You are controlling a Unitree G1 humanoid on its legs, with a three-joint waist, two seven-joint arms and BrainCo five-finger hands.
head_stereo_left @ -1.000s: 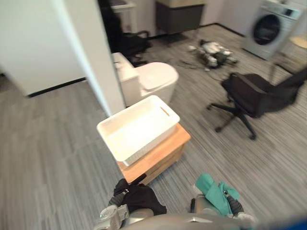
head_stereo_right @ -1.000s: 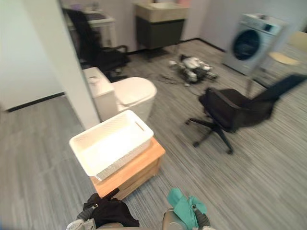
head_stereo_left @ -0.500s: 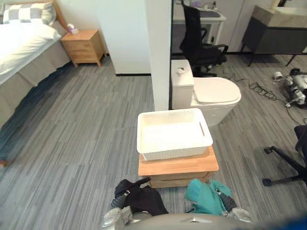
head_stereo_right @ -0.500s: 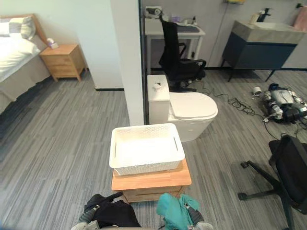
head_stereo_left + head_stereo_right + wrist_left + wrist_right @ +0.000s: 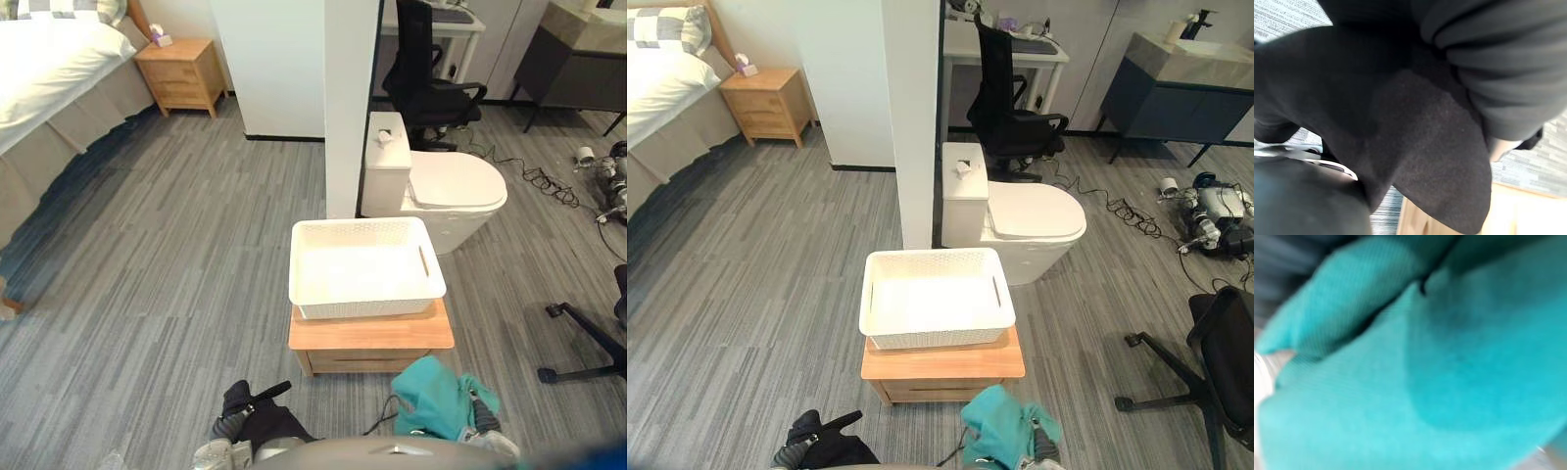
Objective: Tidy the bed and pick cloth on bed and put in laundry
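A black cloth (image 5: 263,421) covers the left hand (image 5: 226,428) and a crumpled teal cloth (image 5: 431,399) the right hand (image 5: 478,419), their grip impossible to tell, so both garments appear collected but are not yet dropped into the empty white lattice plastic basket (image 5: 367,306) just ahead of both hands.

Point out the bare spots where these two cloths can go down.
The white basket on the wooden stand is empty inside, straight ahead of the teal cloth and black cloth. Bare floor lies left of the stand, toward the bed. The right is crowded: toilet behind, chair base, cables.
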